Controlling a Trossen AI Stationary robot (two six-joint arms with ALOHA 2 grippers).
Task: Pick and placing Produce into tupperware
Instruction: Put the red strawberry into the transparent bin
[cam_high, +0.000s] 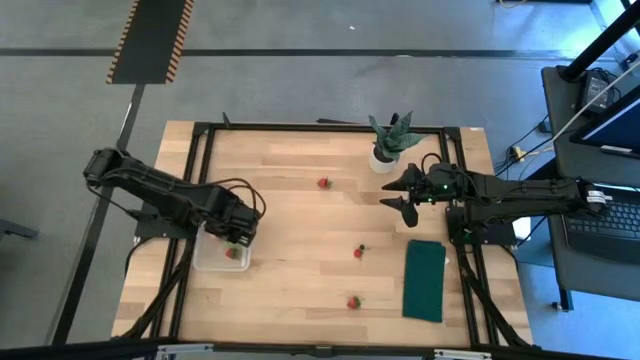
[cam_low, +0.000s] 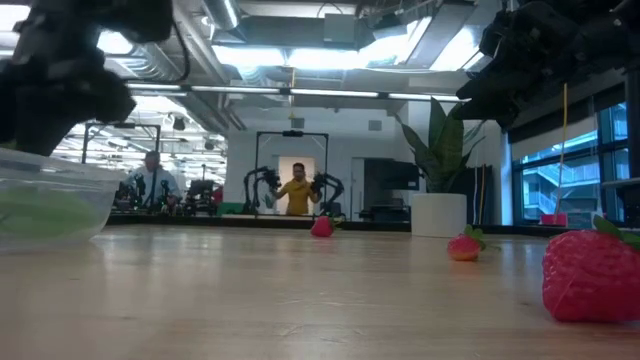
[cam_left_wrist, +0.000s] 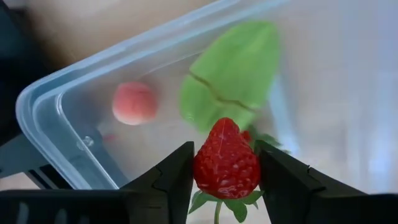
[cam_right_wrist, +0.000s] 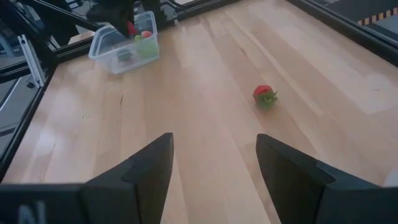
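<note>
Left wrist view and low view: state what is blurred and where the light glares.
Left wrist view: held strawberry is sharp, leafy piece soft, far tupperware floor washed out. Low view: nearest strawberry blurred; ceiling lights flare.

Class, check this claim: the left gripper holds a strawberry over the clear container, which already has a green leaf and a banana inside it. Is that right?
Not quite. The left gripper does hold a strawberry over the clear container, and a green leaf lies inside. The other piece is no banana: it is a small round peach-coloured piece. The left wrist view shows it.
</note>
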